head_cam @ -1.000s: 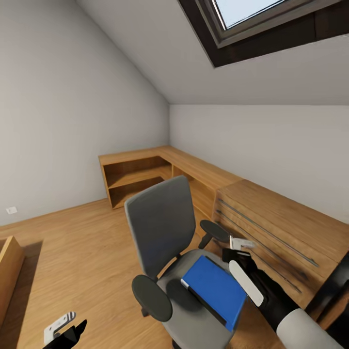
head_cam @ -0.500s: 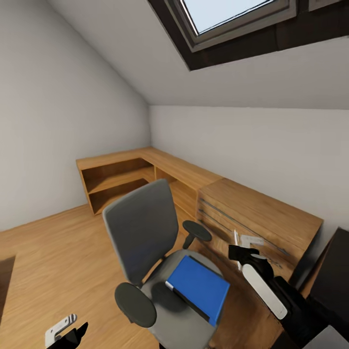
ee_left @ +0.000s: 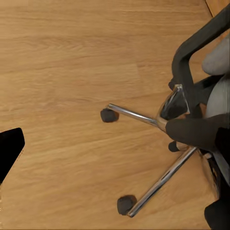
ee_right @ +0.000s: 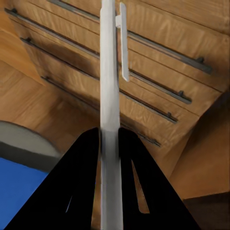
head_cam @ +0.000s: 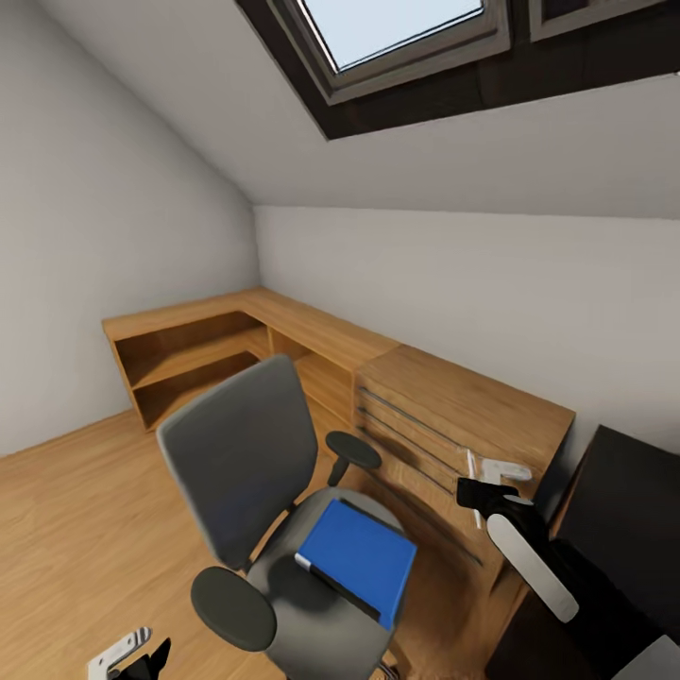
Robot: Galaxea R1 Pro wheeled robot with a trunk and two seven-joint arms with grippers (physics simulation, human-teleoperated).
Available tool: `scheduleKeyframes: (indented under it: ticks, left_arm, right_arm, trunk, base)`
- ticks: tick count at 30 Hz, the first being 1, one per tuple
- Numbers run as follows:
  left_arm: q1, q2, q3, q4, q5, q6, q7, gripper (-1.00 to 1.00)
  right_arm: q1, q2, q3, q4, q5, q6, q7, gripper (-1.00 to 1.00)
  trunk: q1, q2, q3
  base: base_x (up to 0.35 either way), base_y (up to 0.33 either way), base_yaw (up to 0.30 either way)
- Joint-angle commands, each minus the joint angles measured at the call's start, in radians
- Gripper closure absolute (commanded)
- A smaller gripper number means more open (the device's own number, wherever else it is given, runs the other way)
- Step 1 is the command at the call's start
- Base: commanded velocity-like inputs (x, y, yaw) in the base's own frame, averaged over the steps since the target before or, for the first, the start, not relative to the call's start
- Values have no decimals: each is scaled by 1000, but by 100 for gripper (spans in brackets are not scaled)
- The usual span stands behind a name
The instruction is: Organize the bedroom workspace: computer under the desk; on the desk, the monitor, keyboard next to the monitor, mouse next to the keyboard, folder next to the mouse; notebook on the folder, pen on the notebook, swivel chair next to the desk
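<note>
The grey swivel chair (head_cam: 241, 453) stands in the middle of the head view, and its chrome star base (ee_left: 158, 122) shows in the left wrist view. The bright blue folder (head_cam: 359, 557) lies flat on its seat. To the right of the chair, in front of the drawers, my right gripper (head_cam: 480, 489) is shut on a thin pale pen. A slim white clip (ee_right: 123, 45) lies along it. A corner of the black desk (head_cam: 628, 505) shows at the right edge. My left gripper (head_cam: 132, 656) hangs low beside the chair, open and holding nothing.
A light wooden drawer cabinet (head_cam: 453, 425) with long bar handles stands between the chair and the black desk. Low wooden shelving (head_cam: 208, 349) runs along the far walls into the corner. A skylight (head_cam: 397, 38) sits in the sloped ceiling. Wooden floor (head_cam: 76, 510) lies left of the chair.
The camera has swung to the right, so the whole picture has shifted left and more of the black desk has come into view. My right gripper still holds the pen.
</note>
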Motion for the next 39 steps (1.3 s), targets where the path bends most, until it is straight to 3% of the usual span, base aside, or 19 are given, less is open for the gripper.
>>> scheduleKeyframes:
  ticks: [1, 11, 23, 35, 39]
  left_arm:
    - [0, 0, 3, 3, 7, -6, -6, -100]
    - [-1, 1, 3, 93, -5, -111, -6, -100]
    - [-1, 11, 5, 287, -6, -328, -6, -100]
    - [-1, 43, 4, 494, -6, -514, -5, -100]
    - [0, 48, 4, 570, -6, -625, -6, -100]
  right_arm:
    - [-2, -3, 3, -1, -7, 1, -9, 100]
    - [-2, -16, 2, 0, -8, -1, -9, 100]
    - [-2, -30, 2, -1, -8, -1, -9, 100]
    - [-2, -30, 3, -1, -8, -1, -9, 100]
    - [-2, -30, 3, -1, -8, -1, -9, 100]
  trunk:
    - [-4, 7, 1]
    - [-42, 77, 26]
    - [-42, 77, 19]
    - [-42, 77, 18]
    - [-42, 77, 18]
  base:
    - [0, 0, -217]
    - [0, 0, -211]
    - [0, 0, -180]
    - [0, 0, -18]
    - [0, 0, -1]
